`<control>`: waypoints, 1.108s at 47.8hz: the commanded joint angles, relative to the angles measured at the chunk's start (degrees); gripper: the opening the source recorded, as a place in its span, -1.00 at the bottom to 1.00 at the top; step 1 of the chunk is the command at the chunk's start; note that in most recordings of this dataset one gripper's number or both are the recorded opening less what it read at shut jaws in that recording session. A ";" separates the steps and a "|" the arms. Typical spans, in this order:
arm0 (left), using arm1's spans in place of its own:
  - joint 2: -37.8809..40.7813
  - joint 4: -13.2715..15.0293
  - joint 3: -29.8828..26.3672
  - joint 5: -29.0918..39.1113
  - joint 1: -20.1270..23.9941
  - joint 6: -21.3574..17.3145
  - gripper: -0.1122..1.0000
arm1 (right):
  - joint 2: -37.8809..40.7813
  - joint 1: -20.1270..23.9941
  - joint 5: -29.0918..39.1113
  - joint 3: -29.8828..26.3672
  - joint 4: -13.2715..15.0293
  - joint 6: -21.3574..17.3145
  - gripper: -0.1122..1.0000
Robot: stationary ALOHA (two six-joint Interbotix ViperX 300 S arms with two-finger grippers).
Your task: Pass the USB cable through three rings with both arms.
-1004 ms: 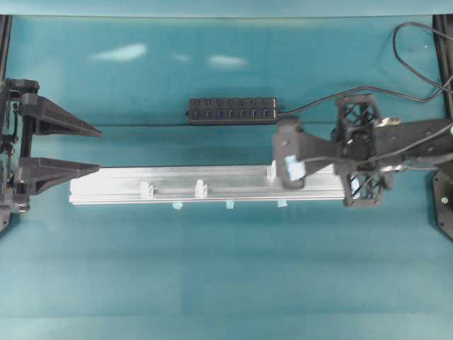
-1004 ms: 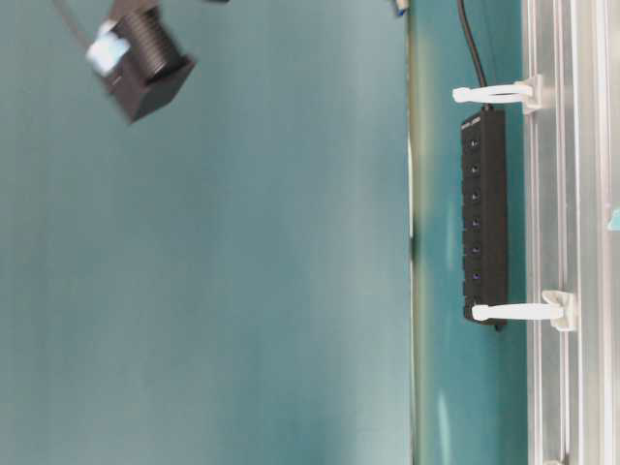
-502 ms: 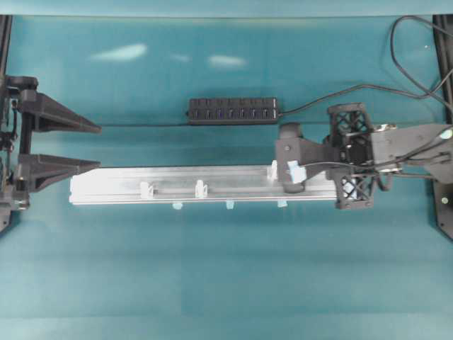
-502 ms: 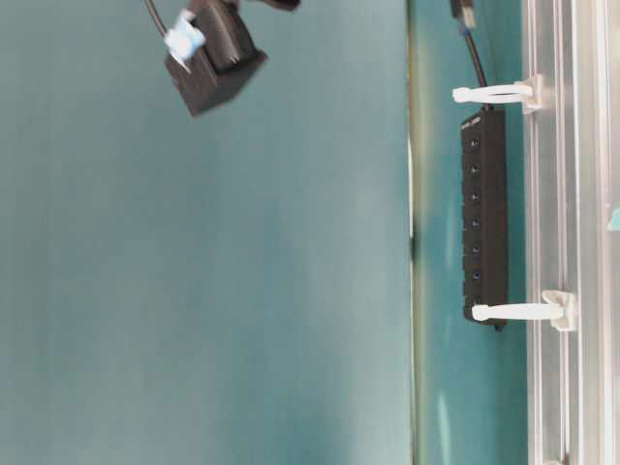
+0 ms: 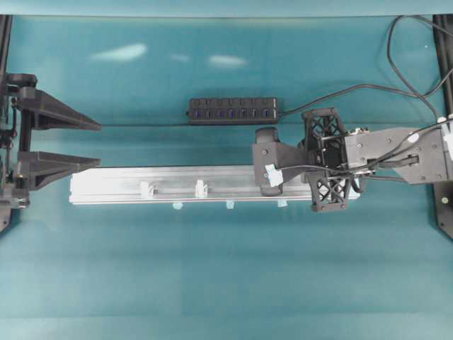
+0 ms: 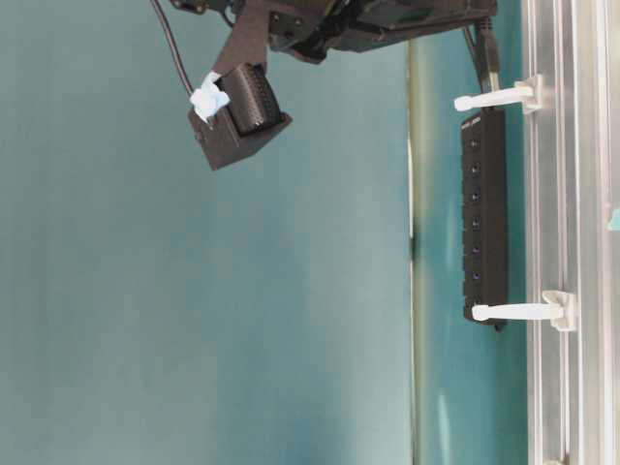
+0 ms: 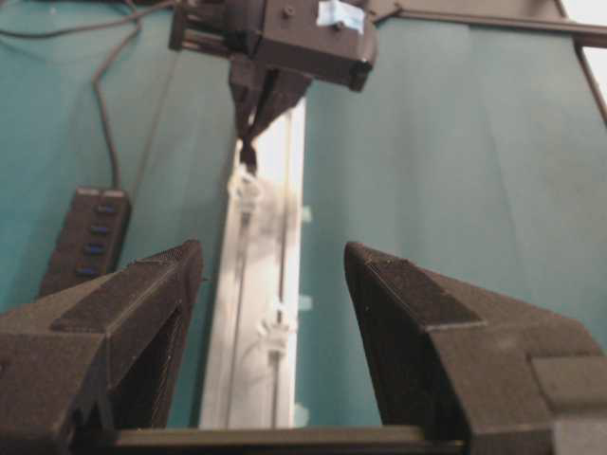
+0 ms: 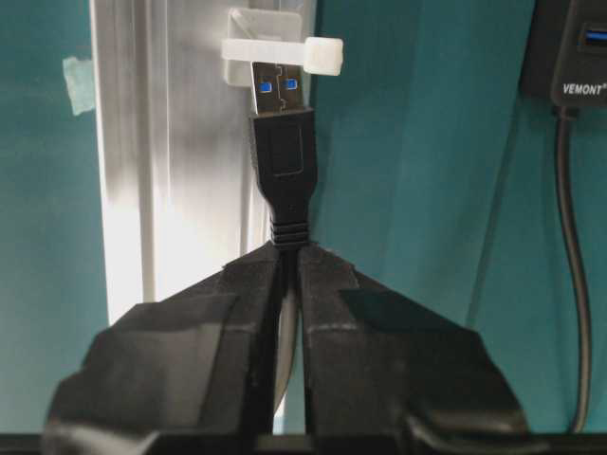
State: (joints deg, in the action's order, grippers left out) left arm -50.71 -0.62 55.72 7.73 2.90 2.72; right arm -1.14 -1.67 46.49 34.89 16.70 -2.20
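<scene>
Right wrist view: the right pincer (image 8: 285, 275), clamped on the black USB cable (image 8: 283, 156), holds its metal-tipped plug at the first of three whitish translucent plastic rings (image 8: 275, 54) on the long silver aluminium rail (image 8: 171, 171). Threading is about to begin; next, a straight push through. Far along the teal bench (image 5: 226, 283), the left pincer (image 5: 92, 145) waits wide apart.

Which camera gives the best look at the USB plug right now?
The right wrist view: the USB plug fills the middle, sticking out of the shut right hand, its metal tip at the ring. In the left wrist view it is tiny and blurred; the overhead and table-level views do not show it clearly.
</scene>
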 commanded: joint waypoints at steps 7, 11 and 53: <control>0.26 -0.09 -1.49 -0.35 0.26 0.00 0.40 | 0.09 -0.79 -2.02 -0.88 0.26 0.18 -0.96; 0.26 -0.09 -1.49 -0.35 0.26 0.00 0.40 | 0.26 -0.79 -1.85 -0.88 0.26 0.18 -0.96; 6.24 -0.09 -2.55 -0.62 1.93 1.14 0.42 | 0.62 -0.79 -10.20 -0.53 -2.02 -4.92 -0.96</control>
State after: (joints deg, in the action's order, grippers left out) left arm -45.88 -0.62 55.28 7.73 4.13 3.78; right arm 0.26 -2.37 37.18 34.54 14.77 -6.42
